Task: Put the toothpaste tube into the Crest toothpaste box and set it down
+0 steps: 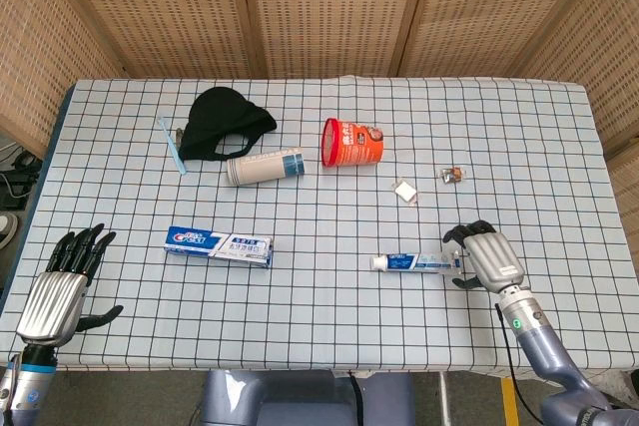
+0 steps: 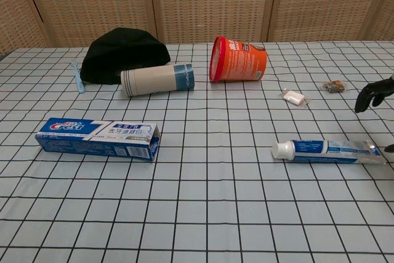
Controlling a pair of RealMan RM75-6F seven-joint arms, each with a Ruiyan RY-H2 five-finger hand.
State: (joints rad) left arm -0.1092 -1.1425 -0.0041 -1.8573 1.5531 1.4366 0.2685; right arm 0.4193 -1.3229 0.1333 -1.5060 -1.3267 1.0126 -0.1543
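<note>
Lying flat — crimped toothpaste tube [image 1: 416, 263]

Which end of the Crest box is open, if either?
The Crest box is open at the end facing the toothpaste tube: the chest view shows a raised flap and dark opening there.

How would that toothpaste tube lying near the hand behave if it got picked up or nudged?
The toothpaste tube looks plump near its white cap and flat at the crimped tail, so it would probably give under the fingers and sag if lifted by the tail. Lying flat on the checked cloth, it seems likelier to slide than roll. The right hand is at its tail end.
</note>
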